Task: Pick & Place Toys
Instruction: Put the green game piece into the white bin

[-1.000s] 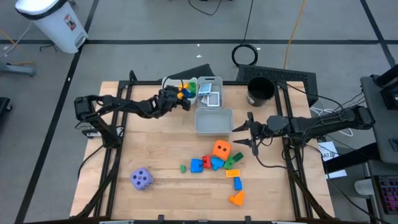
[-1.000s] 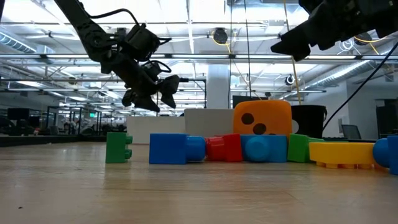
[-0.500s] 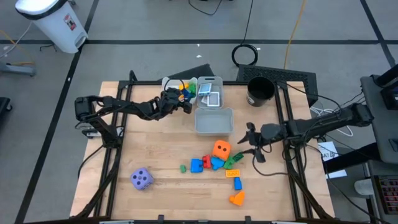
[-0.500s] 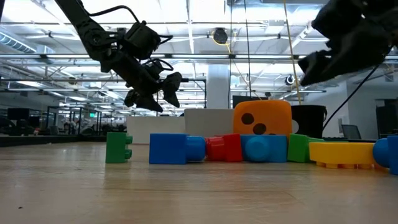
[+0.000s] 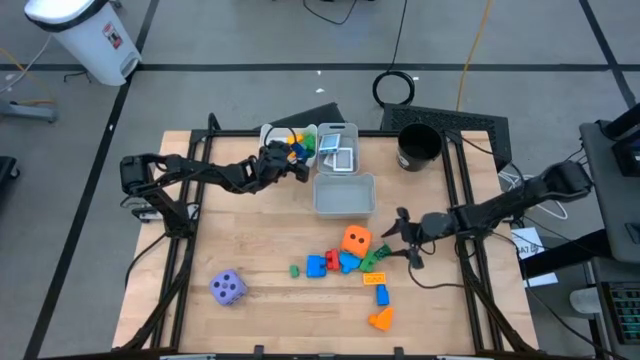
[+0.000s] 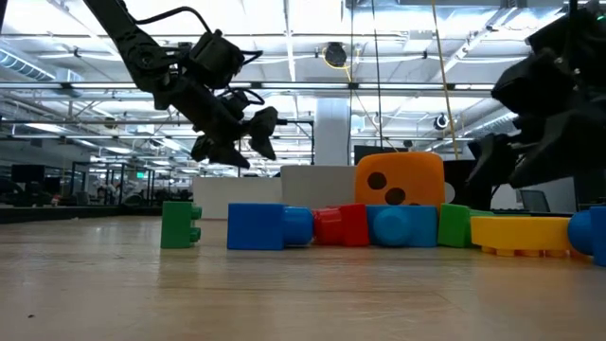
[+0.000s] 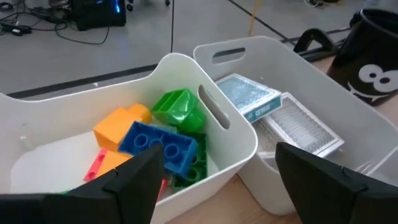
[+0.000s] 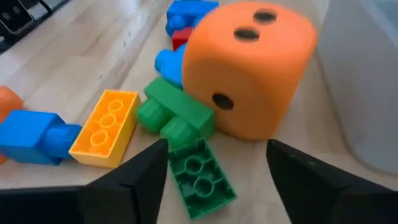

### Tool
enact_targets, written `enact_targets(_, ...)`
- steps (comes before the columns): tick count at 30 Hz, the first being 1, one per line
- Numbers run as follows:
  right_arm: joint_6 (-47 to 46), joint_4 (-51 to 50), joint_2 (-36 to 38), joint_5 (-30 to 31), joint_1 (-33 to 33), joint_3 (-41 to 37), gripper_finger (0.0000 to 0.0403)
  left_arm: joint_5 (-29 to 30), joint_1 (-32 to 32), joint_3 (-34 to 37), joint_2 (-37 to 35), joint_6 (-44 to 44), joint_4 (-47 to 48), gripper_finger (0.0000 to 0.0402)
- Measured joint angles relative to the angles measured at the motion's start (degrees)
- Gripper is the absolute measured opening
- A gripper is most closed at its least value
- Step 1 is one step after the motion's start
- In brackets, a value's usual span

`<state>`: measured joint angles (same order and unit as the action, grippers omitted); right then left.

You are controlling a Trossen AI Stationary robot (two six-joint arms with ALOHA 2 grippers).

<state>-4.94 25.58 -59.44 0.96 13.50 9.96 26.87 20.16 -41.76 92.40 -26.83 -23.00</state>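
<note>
My left gripper (image 5: 300,167) hangs open and empty just above the near rim of a white bin (image 5: 272,134) that holds orange, blue and green blocks (image 7: 163,140). My right gripper (image 5: 401,236) is open and empty, low over the table, just right of the orange die (image 5: 355,240). In the right wrist view its fingers stand either side of green blocks (image 8: 180,121) that lie against the die (image 8: 249,68). More blocks lie on the table: blue (image 5: 316,265), yellow (image 5: 375,278), orange (image 5: 380,319). A purple die (image 5: 228,288) sits near the front left.
A second bin (image 5: 338,148) with white picture cards (image 7: 292,124) stands beside the block bin. A grey bin (image 5: 344,195) stands in front of it. A black cup (image 5: 418,147) stands at the far right. Bare wood lies at the middle left.
My right gripper has gone toward the table's near edge and down, ending low beside the orange die, still open. The toys have not moved.
</note>
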Motion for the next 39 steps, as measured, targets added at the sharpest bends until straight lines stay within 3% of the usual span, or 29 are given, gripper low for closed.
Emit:
enact_targets(5, 0.74, -0.35, -5.77, -4.67, 0.02, 0.74, 0.0292, 0.02, 0.00, 0.00, 0.00, 0.00, -1.25, 0.0304)
enact_targets(10, 4.87, 0.30, -9.98, -4.07, -0.45, 0.72, 0.0289, 0.02, 0.00, 0.00, 0.02, 0.00, -1.21, 0.0307)
enact_targets(16, 5.28, 3.49, -12.15, -4.96, -2.59, 0.72, 0.0250, 0.02, 0.00, 0.00, 0.02, -0.02, -1.21, 0.0316)
enact_targets(24, 5.72, 3.37, -12.81, -7.25, -3.41, 0.72, 0.0163, 0.02, 0.00, 0.00, 0.02, -0.14, -1.21, 0.0305)
enact_targets(31, 7.14, 2.23, -9.45, -7.25, -3.41, 0.79, 0.0105, 0.01, 0.00, 0.00, 0.02, -0.68, -1.29, 0.0305)
enact_targets(39, 7.36, -12.93, 2.94, -7.09, -3.35, 4.34, 0.0115, -9.56, -0.24, 0.00, -5.52, 2.56, -1.43, 0.0316)
